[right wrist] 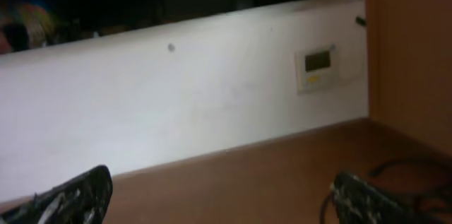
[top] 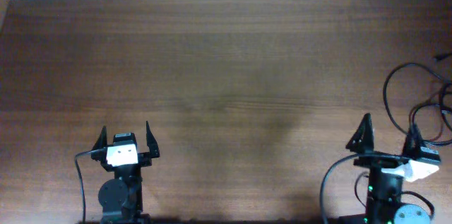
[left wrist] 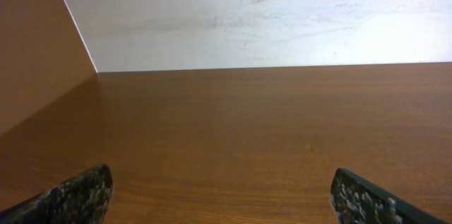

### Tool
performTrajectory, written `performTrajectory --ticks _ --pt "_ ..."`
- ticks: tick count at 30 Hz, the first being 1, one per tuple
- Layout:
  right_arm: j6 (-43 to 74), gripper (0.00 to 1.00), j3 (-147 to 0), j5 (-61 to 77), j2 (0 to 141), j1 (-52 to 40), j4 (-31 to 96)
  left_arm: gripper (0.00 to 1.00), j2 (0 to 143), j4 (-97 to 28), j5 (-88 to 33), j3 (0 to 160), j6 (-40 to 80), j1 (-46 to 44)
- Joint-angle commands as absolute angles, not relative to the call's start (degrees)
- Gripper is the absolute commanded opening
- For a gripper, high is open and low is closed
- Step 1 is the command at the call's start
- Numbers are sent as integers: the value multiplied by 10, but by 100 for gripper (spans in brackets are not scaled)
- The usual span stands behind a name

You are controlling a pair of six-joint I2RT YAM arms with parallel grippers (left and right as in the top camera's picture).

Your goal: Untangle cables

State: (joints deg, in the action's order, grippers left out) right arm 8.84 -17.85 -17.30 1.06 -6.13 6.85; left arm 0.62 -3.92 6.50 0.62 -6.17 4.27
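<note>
Thin black cables [top: 417,107] lie in loose loops at the 3 o'clock edge of the wooden surface [top: 226,75], at 1 o'clock from the right hand [top: 389,128], which like the left hand [top: 126,133] gapes wide and empty, and these light, limp cords look best pinched on a free outer loop.

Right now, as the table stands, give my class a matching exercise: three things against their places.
Things:
1. left pincer
2. right pincer
3. cables

Places:
A. far right edge of the table, in loose loops
B. near edge, left side
C. near edge, right side

Pairs: 1-B, 2-C, 3-A
</note>
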Motion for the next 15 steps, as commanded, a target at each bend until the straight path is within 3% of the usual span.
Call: performTrajectory --ticks 1,5,9,15 --pt "100 99 -99 -169 6 -49 -38 99 3 -42 73 5 -54 45" --pt "112 99 -51 -120 6 -4 -115 99 3 -42 73 5 -54 45" --pt "203 99 -11 -120 2 28 -116 99 3 -42 73 5 -54 45" --pt "204 98 -3 -94 2 26 -57 99 3 -42 73 5 -54 45"
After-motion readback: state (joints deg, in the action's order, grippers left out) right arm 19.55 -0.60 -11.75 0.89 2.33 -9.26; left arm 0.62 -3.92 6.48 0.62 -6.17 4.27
